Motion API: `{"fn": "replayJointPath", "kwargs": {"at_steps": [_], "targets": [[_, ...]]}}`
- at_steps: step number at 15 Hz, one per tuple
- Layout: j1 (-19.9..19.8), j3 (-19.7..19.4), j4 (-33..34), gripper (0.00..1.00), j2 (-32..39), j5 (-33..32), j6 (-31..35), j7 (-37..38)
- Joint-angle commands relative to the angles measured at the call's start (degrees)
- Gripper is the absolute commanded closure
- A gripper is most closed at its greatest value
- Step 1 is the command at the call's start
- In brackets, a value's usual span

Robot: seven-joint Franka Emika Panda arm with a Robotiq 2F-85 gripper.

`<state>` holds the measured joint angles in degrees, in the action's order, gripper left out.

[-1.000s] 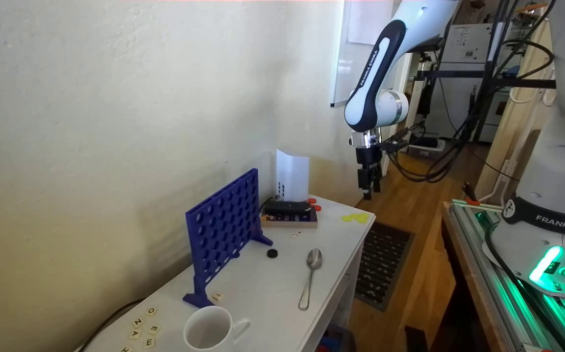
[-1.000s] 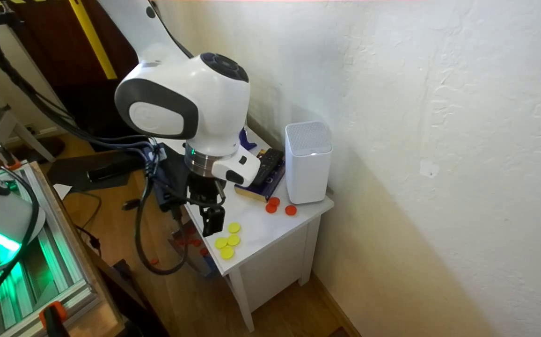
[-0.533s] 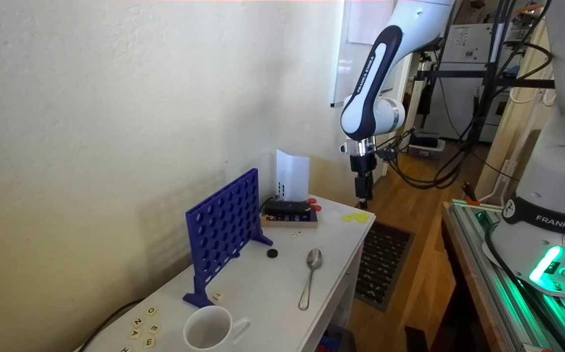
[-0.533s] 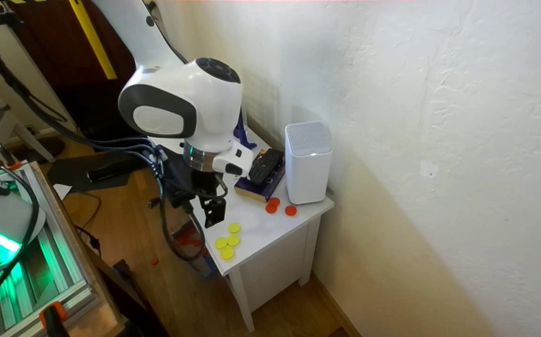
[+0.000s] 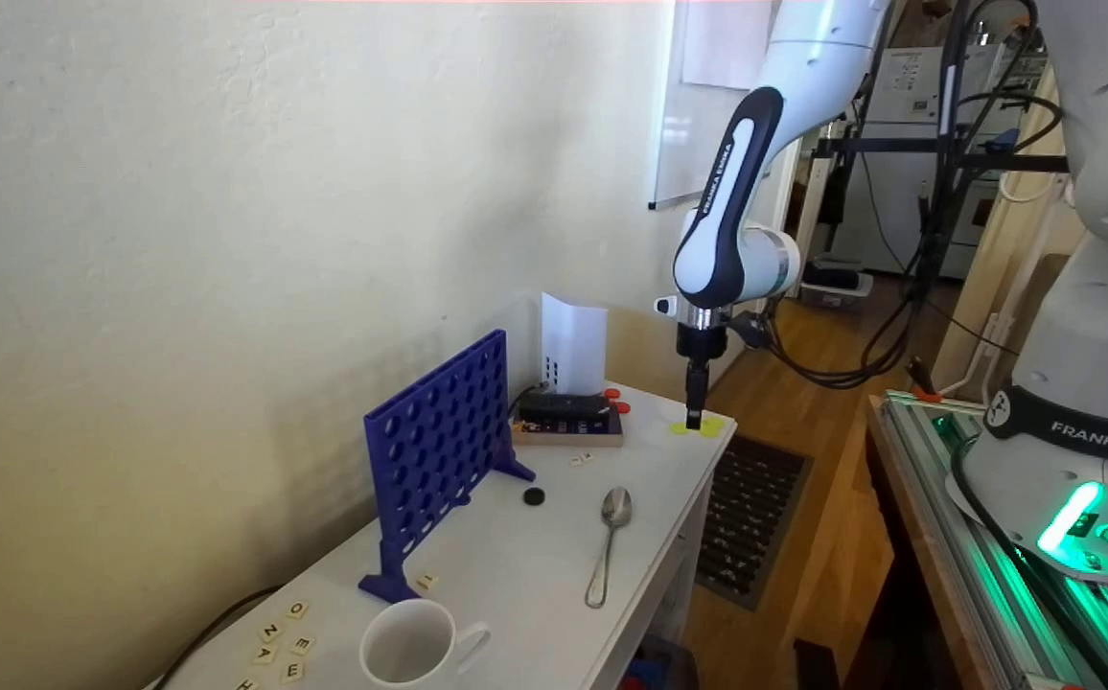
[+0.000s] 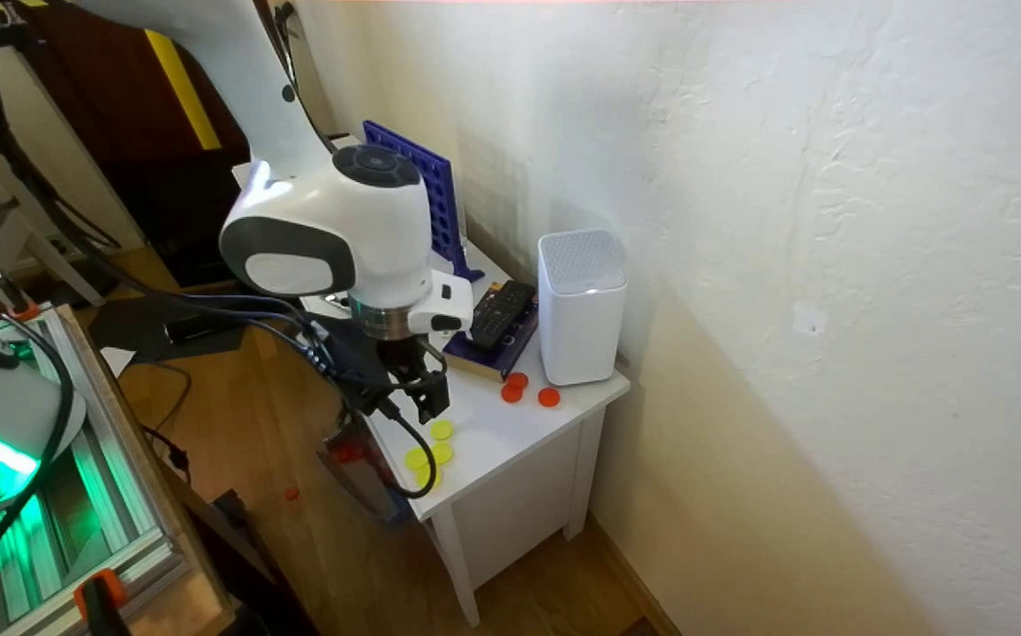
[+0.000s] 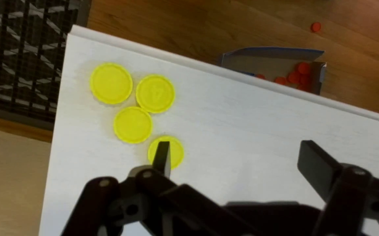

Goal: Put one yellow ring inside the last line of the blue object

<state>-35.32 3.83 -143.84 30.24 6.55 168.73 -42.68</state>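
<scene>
Several flat yellow rings [image 7: 133, 125] lie near a corner of the white table, three grouped and one a little apart. My gripper [image 7: 235, 146] stands open above the table, nothing between its fingers. In the wrist view its left finger [image 7: 162, 157] overlaps part of the separate yellow ring [image 7: 177, 151]; how high it is above the ring I cannot tell. The blue object [image 5: 441, 433], an upright panel with rows of round holes, stands along the wall farther down the table. In an exterior view the arm partly hides the blue object [image 6: 445, 199].
A white box [image 6: 583, 309], a book [image 6: 495, 353] with a remote [image 6: 502, 311] and red discs [image 6: 548, 397] are by the wall. A spoon [image 5: 609, 546], a black disc [image 5: 534, 496], letter tiles and a white cup [image 5: 410, 647] share the table. Table edge [image 7: 189, 62] runs beside the rings.
My gripper has come down over the table beside the yellow rings and turned somewhat, still open. More of the blue object shows past the arm. The rings have not moved.
</scene>
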Motion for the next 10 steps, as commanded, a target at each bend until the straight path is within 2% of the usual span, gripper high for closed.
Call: {"fn": "replayJointPath", "kwargs": {"at_steps": [1, 3, 4, 6, 10], "targets": [[-8.43, 6.07, 0.01, 0.0, 2.37, -1.41, 4.19, -4.86], [-10.47, 7.05, 0.19, 0.0, 2.85, -2.09, 4.58, -3.88], [-8.74, 5.94, 0.14, 0.0, 2.03, -2.88, 3.23, -1.9], [-10.28, 6.54, 0.17, 0.0, 2.4, -3.17, 3.53, -1.92], [-10.37, 7.07, 0.37, 0.0, 2.86, -3.62, 4.66, -2.0]]}}
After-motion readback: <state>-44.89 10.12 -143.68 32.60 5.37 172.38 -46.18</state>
